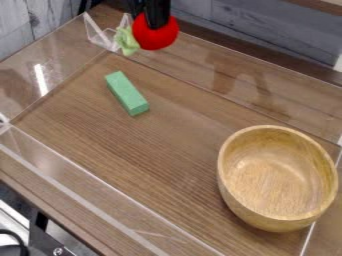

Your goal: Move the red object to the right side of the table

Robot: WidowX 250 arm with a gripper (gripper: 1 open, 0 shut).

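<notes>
One green block [127, 92] lies in the upper left of the frame on the table [174, 150], its long axis running from upper left to lower right. Above it, near the top edge, hangs the one red object [159, 33], lifted clear of the wood. Its green leafy tuft points to the left (slightly downward), so its long axis runs roughly left to right. The single gripper [156, 20] comes down from the top of the frame and is clamped on the red object's upper side. One wooden bowl [277, 176] sits upright in the lower right, well apart from everything else.
</notes>
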